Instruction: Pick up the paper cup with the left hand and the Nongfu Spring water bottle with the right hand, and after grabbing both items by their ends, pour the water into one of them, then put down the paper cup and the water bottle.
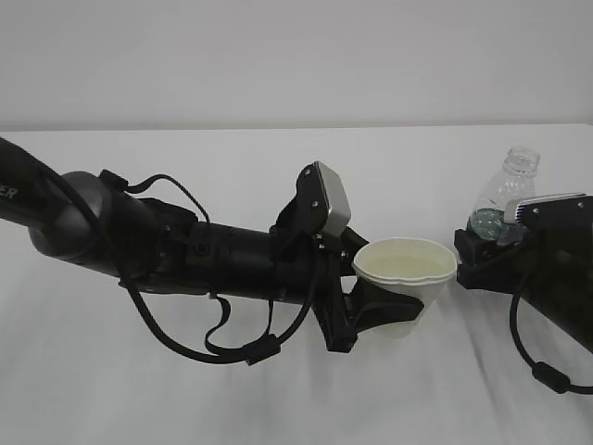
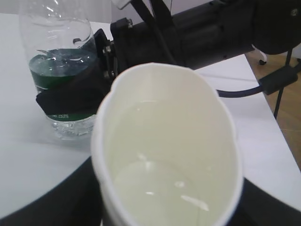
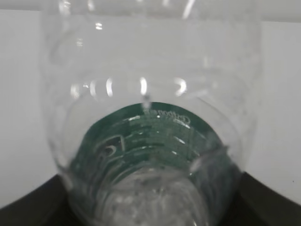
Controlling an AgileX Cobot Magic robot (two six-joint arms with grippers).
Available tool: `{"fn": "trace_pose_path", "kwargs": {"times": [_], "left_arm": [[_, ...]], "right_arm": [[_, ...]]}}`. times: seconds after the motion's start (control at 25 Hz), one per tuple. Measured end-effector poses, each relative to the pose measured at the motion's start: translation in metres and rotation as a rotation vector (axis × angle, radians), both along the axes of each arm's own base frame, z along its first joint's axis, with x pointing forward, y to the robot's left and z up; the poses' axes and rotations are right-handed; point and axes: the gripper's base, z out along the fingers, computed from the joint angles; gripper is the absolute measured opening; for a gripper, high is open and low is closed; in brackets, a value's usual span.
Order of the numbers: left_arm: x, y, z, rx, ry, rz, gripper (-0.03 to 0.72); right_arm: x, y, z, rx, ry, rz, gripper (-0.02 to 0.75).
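Observation:
My left gripper (image 1: 387, 311) is shut on the lower part of the white paper cup (image 1: 405, 262), holding it upright above the table with its rim squeezed oval. Clear water (image 2: 160, 188) lies in the cup (image 2: 164, 108). Just right of the cup, the Nongfu Spring water bottle (image 1: 508, 190) is upright and capless, and in the left wrist view its base seems to rest on the table. My right gripper (image 1: 486, 239) is opening around its green label band, one black finger (image 2: 66, 100) lying across the label. The bottle (image 3: 150, 94) fills the right wrist view.
The white table (image 1: 278, 167) runs back to a plain white wall. In the left wrist view the table's right edge and brown floor (image 2: 288, 117) show behind the right arm's black cable (image 2: 268, 84). Both arms lie low over the table.

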Motion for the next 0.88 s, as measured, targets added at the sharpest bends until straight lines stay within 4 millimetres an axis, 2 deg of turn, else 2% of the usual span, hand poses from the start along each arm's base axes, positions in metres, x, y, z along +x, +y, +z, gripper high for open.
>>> {"fn": "trace_pose_path", "kwargs": {"times": [0.36,0.6,0.88], "left_arm": [[0.000,0.000,0.000,0.000,0.000,0.000,0.426],[0.000,0.000,0.000,0.000,0.000,0.000,0.426],[0.000,0.000,0.000,0.000,0.000,0.000,0.426]], "right_arm": [[0.000,0.000,0.001,0.005,-0.006,-0.001,0.585],[-0.001,0.000,0.000,0.005,-0.004,-0.001,0.597],[-0.014,-0.001,0.005,0.004,0.010,0.003,0.597]]}}
